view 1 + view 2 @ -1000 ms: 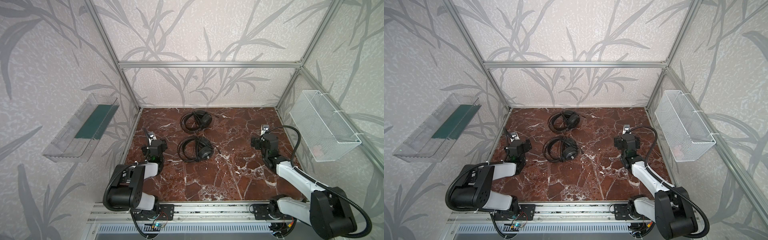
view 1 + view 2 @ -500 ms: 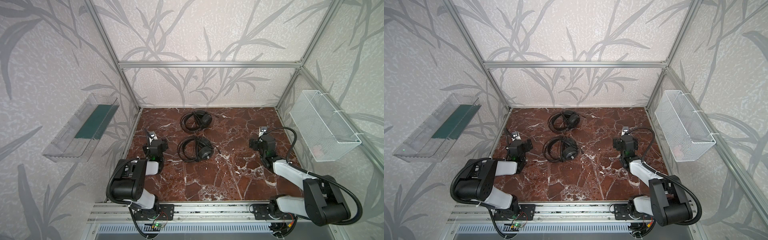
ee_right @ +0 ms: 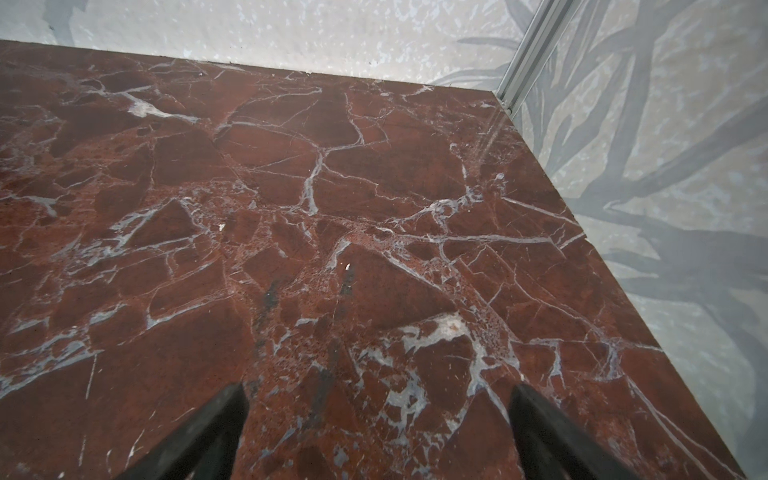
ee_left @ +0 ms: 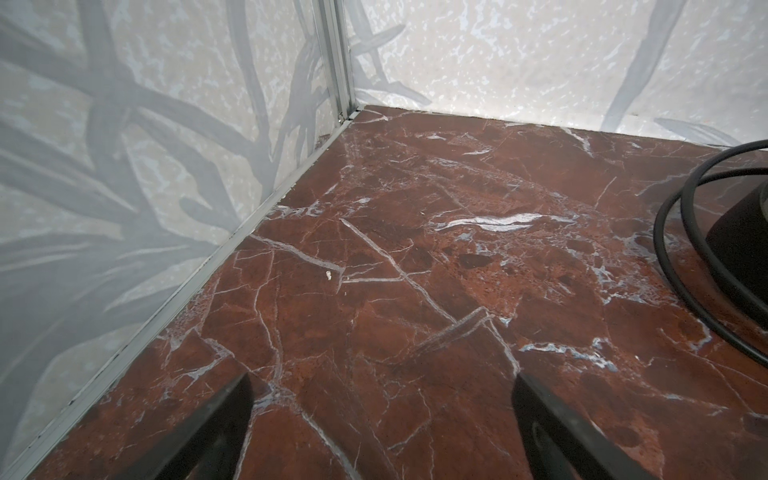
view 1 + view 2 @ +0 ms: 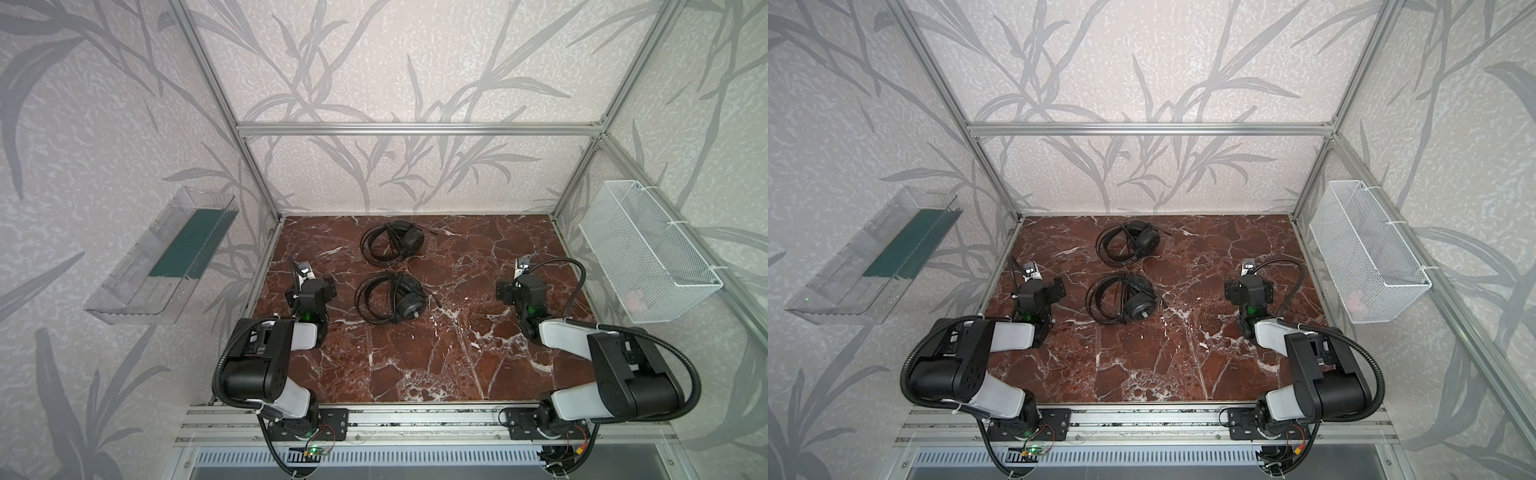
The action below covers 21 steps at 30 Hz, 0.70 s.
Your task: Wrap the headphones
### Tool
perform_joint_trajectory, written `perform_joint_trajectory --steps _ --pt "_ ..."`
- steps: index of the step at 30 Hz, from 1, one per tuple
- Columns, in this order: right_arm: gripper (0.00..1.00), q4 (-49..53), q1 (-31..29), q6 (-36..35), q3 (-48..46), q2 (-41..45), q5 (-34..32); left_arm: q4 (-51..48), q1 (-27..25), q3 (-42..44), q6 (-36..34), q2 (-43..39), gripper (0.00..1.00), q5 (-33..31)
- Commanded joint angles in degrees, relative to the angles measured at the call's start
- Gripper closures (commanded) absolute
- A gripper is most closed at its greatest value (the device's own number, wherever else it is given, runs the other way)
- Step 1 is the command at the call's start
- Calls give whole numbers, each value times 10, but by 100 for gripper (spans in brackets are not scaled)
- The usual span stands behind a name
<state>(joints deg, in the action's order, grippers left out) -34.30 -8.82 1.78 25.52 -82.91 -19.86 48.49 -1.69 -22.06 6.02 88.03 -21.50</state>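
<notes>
The left pincer (image 4: 382, 380) stands wide open. Its two dark fingers are spread over bare marble tabletop (image 4: 415, 257) in the left wrist view. At the right edge of that view a black cable loop (image 4: 681, 249) curves round a dark earcup. It probably belongs to the near headset, though so little of it shows that I cannot be sure. The right pincer (image 3: 377, 388) is just as wide open, with only veined marble between its fingers.

In both top views the left arm sits left of centre and the right arm right of centre, each well apart from the headphones. The near headset (image 5: 390, 297) lies flat in the middle of the frame, between the two arms. Its long axis runs left to right, with the headband and coiled cable to the left and the earcup at the right end. The far headset (image 5: 392, 242) lies just above it, near the back wall, and is turned the same way. From each a thin black stub points right.
</notes>
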Motion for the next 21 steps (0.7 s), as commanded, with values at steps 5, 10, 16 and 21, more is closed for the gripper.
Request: perform_joint_trajectory --steps 5,10,16,21 --pt "1 -38 5 3 -3 0 1 54 -2 6 -16 14 1 -3" --pt "1 -61 8 1 -18 5 18 60 -3 6 -18 17 1 -5" --pt "1 -330 18 -33 -89 -92 45 60 -4 6 -18 17 1 -7" --pt "1 -89 26 -4 -13 -34 70 61 -4 6 -19 18 1 -6"
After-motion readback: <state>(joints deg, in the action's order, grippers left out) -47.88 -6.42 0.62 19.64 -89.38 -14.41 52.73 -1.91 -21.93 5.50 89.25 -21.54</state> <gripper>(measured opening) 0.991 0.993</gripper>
